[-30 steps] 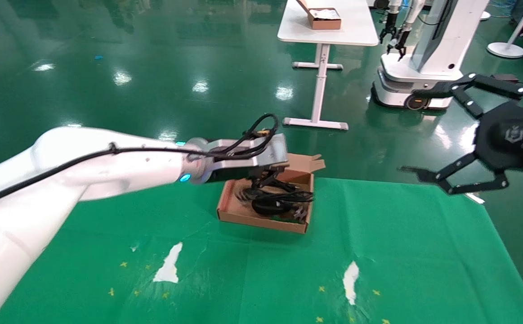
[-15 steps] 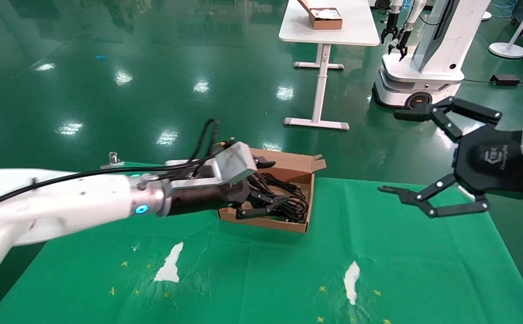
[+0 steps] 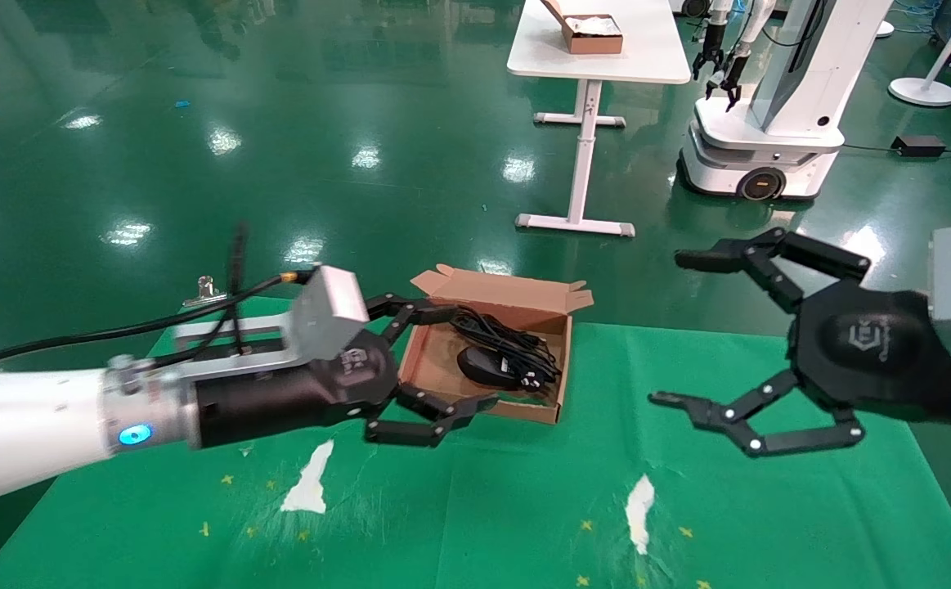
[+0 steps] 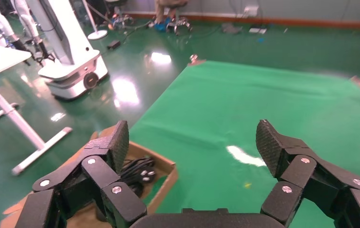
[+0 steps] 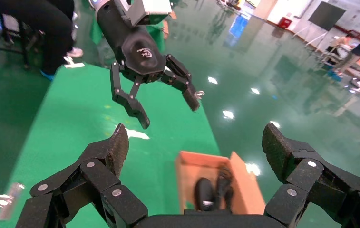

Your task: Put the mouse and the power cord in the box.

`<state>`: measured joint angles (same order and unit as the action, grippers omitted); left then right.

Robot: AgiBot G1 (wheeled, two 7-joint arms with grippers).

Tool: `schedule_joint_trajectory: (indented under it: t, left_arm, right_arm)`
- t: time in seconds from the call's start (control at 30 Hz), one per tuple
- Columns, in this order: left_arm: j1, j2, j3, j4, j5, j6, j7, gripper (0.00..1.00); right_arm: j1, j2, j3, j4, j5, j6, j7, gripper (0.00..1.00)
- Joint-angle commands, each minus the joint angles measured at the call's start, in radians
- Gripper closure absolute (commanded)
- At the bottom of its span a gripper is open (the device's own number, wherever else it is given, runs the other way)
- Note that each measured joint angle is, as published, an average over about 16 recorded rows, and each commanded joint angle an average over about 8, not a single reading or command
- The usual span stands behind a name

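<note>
The brown cardboard box (image 3: 524,411) sits on the green cloth with its notched lid (image 3: 516,291) standing open at the back. Inside lie the black oval mouse (image 3: 485,367) and the looped power cord (image 3: 524,353), whose pronged plug (image 4: 141,173) shows in the left wrist view. My left gripper (image 3: 467,357) hovers at the box's left front corner, open and holding nothing. My right gripper (image 3: 667,329) hangs open and empty to the right of the box. The right wrist view looks down on the box (image 5: 247,185), the mouse (image 5: 205,192) and the cord (image 5: 225,183), with the left gripper (image 5: 169,114) beyond.
White torn patches (image 3: 307,484) (image 3: 637,501) mark the green cloth near its front. A metal clip (image 3: 207,288) sits at the cloth's far left edge. Beyond, on the green floor, stand a white table (image 3: 655,57) carrying a small reddish-brown box (image 3: 591,34) and another robot (image 3: 769,123).
My left gripper has drawn back out of the box toward the left and front, leaving the cord inside. The right gripper has come lower and nearer the box.
</note>
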<state>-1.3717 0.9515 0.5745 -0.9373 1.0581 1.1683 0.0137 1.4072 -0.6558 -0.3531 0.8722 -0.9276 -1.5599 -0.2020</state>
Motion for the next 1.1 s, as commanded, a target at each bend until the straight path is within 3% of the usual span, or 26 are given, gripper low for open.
schedule_joint_trajectory:
  t: [0.03,0.77,1.1]
  left_arm:
    - [0.023,-0.026,-0.022,-0.026,-0.025,0.025,-0.015,0.00]
    - [0.267,-0.306,-0.265,-0.312,-0.294,0.294,-0.181,0.00]
    - [0.309,-0.354,-0.306,-0.361,-0.343,0.341,-0.202,0.00]
  right_arm:
    - [-0.024,0.003,0.005,0.030,0.014,0.005,0.028,0.00]
    - [-0.284,0.038,0.063,0.352,0.168,0.055,0.333,0.00]
    - [-0.356,0.048,0.079,0.440,0.211,0.069,0.405,0.00]
